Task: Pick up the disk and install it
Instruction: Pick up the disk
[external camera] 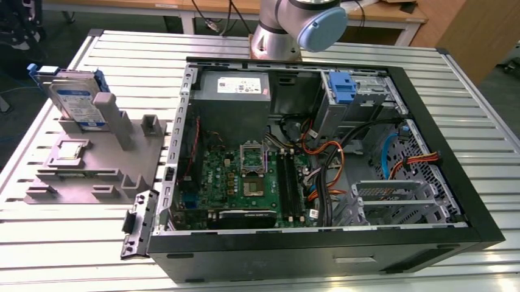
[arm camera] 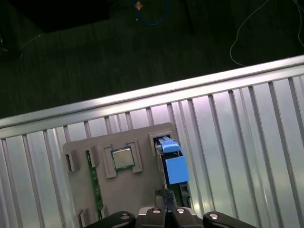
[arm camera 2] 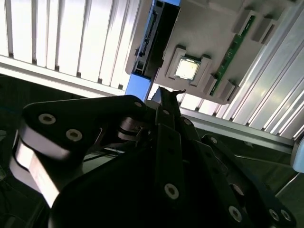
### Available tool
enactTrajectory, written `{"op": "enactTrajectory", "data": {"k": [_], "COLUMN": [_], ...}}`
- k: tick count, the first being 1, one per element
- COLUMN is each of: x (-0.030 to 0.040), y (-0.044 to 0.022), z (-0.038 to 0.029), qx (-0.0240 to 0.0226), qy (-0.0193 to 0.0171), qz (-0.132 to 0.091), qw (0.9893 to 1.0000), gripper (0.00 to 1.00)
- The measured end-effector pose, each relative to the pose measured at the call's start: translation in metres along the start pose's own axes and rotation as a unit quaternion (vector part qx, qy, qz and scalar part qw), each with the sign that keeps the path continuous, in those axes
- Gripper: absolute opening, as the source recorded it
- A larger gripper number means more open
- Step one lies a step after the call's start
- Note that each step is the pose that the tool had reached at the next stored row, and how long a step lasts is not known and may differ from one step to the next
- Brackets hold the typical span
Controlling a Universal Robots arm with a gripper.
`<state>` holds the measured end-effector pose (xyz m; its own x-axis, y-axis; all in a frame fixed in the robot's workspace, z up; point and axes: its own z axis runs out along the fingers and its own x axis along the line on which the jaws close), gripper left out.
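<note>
Well below pressed-together fingers [arm camera: 164,194], untouched, disk [arm camera: 175,168] stands upright in grey fixture [arm camera: 142,135].

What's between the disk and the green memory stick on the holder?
A square processor chip in its own pocket, between disk and memory stick, seen in both wrist views.
</note>
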<state>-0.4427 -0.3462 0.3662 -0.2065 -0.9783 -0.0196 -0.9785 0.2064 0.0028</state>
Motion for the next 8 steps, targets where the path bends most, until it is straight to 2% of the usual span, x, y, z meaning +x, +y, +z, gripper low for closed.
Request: {"op": "enactTrajectory", "data": {"k": [3, 8], "x": [0.0001, -0.0014], "y": [0.0, 0.0005], "z": [0.0012, 0.0033], "qx": [-0.0006, -0.0022], "qy": [-0.0015, -0.008], "qz": [-0.022, -0.031], "qw": [0.9998, 0.9995], "gripper": [0.1, 0.1]}}
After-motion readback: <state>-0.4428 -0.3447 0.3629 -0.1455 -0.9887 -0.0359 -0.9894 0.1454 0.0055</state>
